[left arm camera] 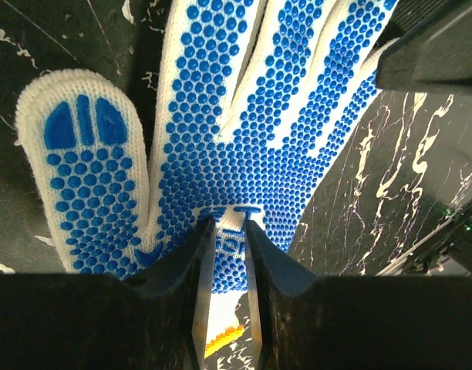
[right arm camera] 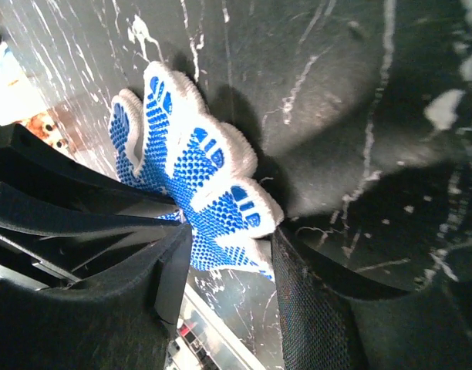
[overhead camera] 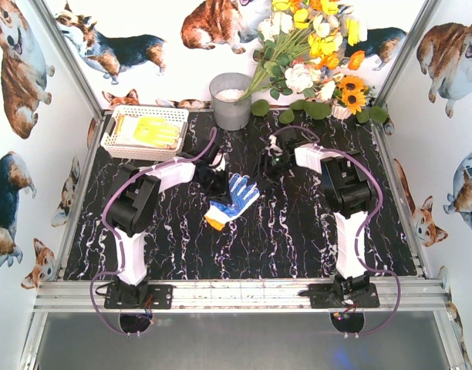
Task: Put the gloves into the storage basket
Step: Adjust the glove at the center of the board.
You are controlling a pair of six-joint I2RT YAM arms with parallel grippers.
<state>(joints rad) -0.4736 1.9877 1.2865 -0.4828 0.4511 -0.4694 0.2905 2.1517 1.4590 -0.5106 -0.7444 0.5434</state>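
Yellow-palmed gloves (overhead camera: 155,131) lie in the storage basket (overhead camera: 112,143) at ten o'clock; one blue-dotted glove (overhead camera: 233,199), mid-table (overhead camera: 298,231), is yet to go, pinched by the left gripper (left arm camera: 228,228), while the right gripper (right arm camera: 232,235) has its jaws spread.

The left arm (overhead camera: 134,204) bends at the elbow and reaches toward the cuff end of the blue-dotted glove (overhead camera: 234,197). The left gripper (left arm camera: 228,258) has its jaws pinched narrow on the palm. The right arm (overhead camera: 348,189) bends likewise, and the right gripper (right arm camera: 232,266) hangs just beyond the glove's fingertips, jaws parted, gripping nothing.
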